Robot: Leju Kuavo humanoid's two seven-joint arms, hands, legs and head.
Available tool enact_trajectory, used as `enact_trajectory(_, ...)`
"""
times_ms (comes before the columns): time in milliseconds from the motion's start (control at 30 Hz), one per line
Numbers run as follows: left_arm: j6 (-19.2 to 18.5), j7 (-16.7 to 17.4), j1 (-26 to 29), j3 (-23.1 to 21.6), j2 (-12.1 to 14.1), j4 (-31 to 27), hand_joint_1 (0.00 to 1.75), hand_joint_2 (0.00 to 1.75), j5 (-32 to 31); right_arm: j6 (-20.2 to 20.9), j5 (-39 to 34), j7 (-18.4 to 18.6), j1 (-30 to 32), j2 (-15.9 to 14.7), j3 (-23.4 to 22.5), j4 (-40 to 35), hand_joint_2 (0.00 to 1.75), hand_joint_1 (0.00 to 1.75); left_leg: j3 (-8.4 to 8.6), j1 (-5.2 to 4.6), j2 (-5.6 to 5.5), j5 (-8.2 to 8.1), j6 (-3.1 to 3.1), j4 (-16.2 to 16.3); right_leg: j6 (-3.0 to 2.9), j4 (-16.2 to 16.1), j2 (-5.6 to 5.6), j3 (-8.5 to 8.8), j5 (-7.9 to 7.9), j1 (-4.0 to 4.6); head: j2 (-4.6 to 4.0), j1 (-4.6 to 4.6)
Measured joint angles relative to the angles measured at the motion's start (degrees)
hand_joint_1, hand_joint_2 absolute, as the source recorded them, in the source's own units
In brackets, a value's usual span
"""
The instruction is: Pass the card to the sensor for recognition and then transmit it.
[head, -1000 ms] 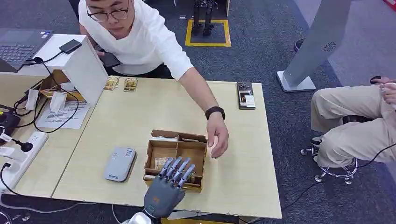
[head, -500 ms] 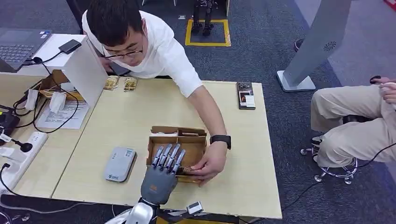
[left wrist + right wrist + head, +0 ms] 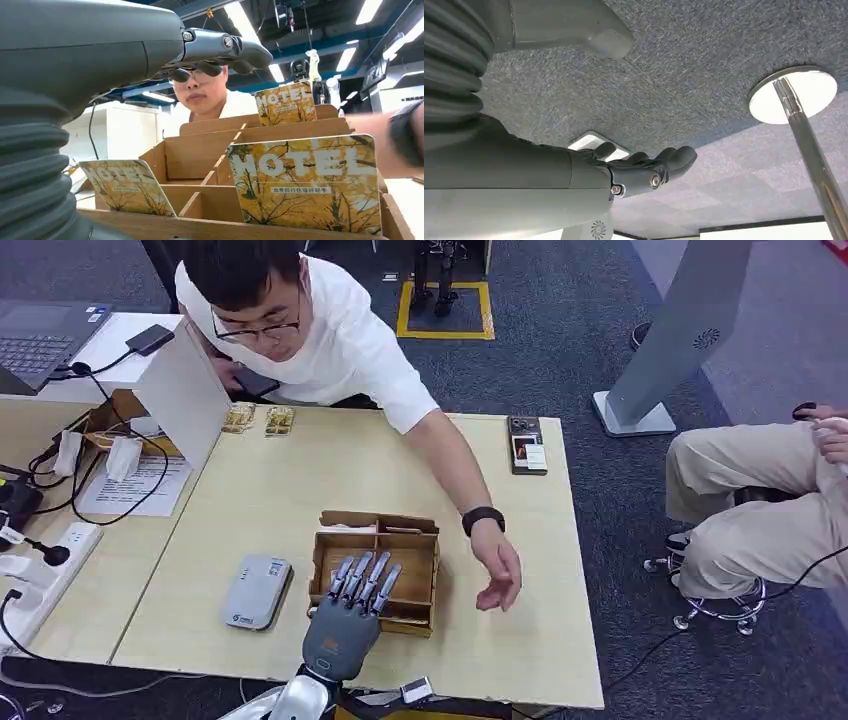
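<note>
A brown compartment box [image 3: 418,562] sits mid-table and holds yellow hotel cards. My left hand [image 3: 350,615] hovers over the box's near left compartments, fingers stretched out and apart, holding nothing. In the left wrist view the fingers [image 3: 220,47] reach over the box [image 3: 200,145], where a large yellow hotel card [image 3: 307,185] stands in front, a second card [image 3: 127,187] beside it and a third card [image 3: 286,102] at the back. The grey card sensor [image 3: 256,591] lies on the table left of the box. My right hand [image 3: 644,167] hangs above grey carpet, fingers extended, empty.
A person in white leans over the far table edge; their hand [image 3: 500,575] hovers just right of the box. A phone [image 3: 526,444] lies at the far right. Cables, a power strip [image 3: 45,575] and a white stand [image 3: 185,390] crowd the left. A seated person's legs [image 3: 760,500] are at right.
The person's hand has let go of the box's near right corner and pulled away to the right. The box has turned slightly. My left hand has barely moved.
</note>
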Motion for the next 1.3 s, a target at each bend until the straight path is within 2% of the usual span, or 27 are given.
enact_trajectory(867,0.00,0.00,-0.25,-0.28,0.02,0.26,0.00,1.75,0.00,0.00,0.02,0.00,0.01,0.17,0.00,-0.02,1.75,0.00,0.00,0.00,0.00,0.00,0.00,0.00,0.00,0.00,0.00,0.00,0.00,0.00,0.00,0.00)
enact_trajectory(900,0.00,0.00,-0.25,-0.28,0.02,0.26,0.49,1.75,0.00,0.00,0.02,0.00,0.01,0.17,0.00,-0.02,1.75,0.00,0.00,0.00,0.00,0.00,0.00,0.00,0.00,0.00,0.00,0.00,0.00,0.00,0.00,0.00)
enact_trajectory(933,0.00,0.00,-0.25,-0.28,0.02,0.26,1.10,1.75,0.00,0.00,0.02,0.00,0.01,0.17,0.00,-0.02,1.75,0.00,0.00,0.00,0.00,0.00,0.00,0.00,0.00,0.00,0.00,0.00,0.00,0.00,0.02,0.00)
enact_trajectory(967,-0.04,0.00,-0.20,-0.28,0.02,0.26,1.43,1.75,0.00,0.00,-0.02,0.02,0.01,0.17,0.00,-0.02,1.75,0.00,0.00,0.00,0.00,0.00,0.00,0.00,0.00,0.00,0.00,0.00,0.00,0.00,0.00,0.00)
enact_trajectory(1000,-0.26,-0.18,-0.01,-0.28,0.00,0.26,1.50,1.75,0.00,0.00,-0.22,0.02,0.01,0.17,0.00,-0.02,1.75,0.00,0.00,0.00,0.00,0.00,0.00,0.00,0.00,0.00,0.00,0.01,0.00,0.00,0.00,0.00)
enact_trajectory(1100,-0.68,-0.85,0.91,-0.28,-0.02,0.26,1.52,1.75,0.00,0.00,-0.42,0.04,0.02,0.20,0.00,-0.02,1.75,0.00,-0.01,0.00,0.00,0.00,0.00,0.00,0.00,0.00,0.00,0.00,0.00,0.00,0.02,0.00)
enact_trajectory(1200,-1.07,-3.13,1.37,-0.24,0.00,0.35,1.66,1.75,0.00,0.00,-0.46,0.04,0.01,0.20,0.00,-0.02,1.75,0.00,-0.01,0.00,0.00,0.00,0.00,0.00,0.00,0.00,-0.01,0.00,0.00,0.00,0.02,0.00)
enact_trajectory(1300,-1.66,-4.35,1.91,0.11,-0.02,0.52,1.66,1.75,0.00,0.00,-0.46,0.04,0.04,0.20,0.00,-0.02,1.75,0.00,-0.01,0.00,0.00,0.00,0.00,0.00,0.00,0.00,0.00,0.00,0.00,0.00,0.00,-0.02)
